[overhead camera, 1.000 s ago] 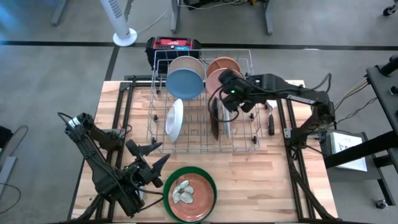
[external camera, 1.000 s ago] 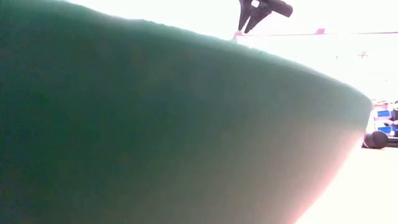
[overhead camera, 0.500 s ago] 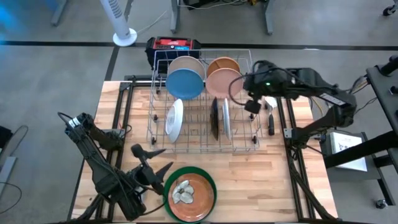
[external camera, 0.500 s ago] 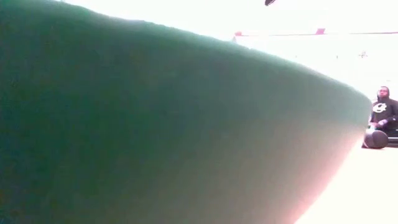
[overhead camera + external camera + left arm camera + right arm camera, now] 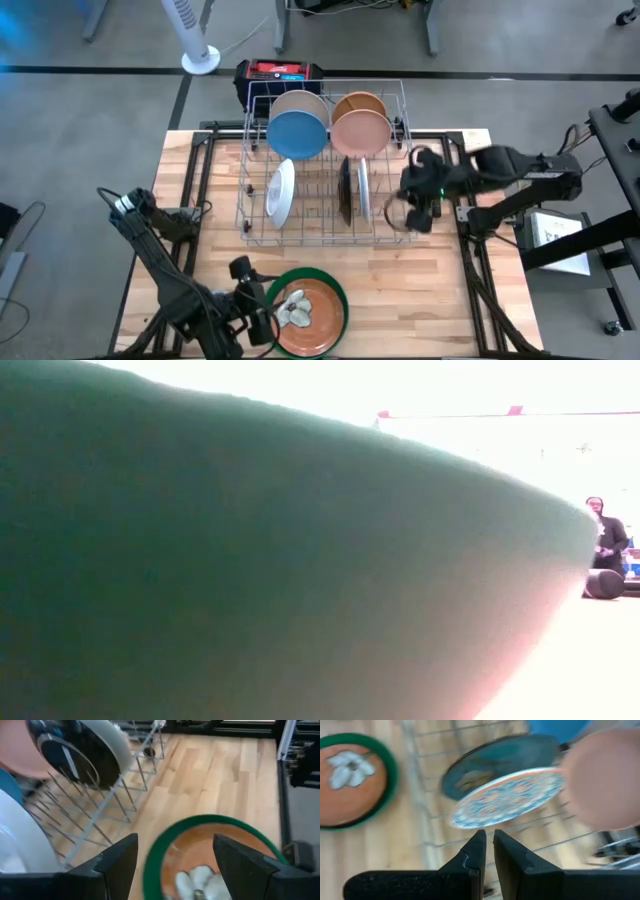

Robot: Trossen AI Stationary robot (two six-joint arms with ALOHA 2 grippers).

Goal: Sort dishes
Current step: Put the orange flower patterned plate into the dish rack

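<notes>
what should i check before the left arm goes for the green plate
1. Left end effector open: ok, its fingers stand wide apart.
2. Left end effector lined up with the green plate: ok, it sits at the plate's left rim.
3. Plate free of other dishes: ok, it lies alone on the table in front of the rack.
4. Right end effector out of the way: ok, it is shut, empty, at the rack's right end.
5. Plate's contents: ok, none, the white shapes are a painted flower.

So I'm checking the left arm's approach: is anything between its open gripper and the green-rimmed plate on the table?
Nothing visible. The left gripper hangs open right at the near rim of the green-rimmed plate, with only bare wooden table around it.
</notes>
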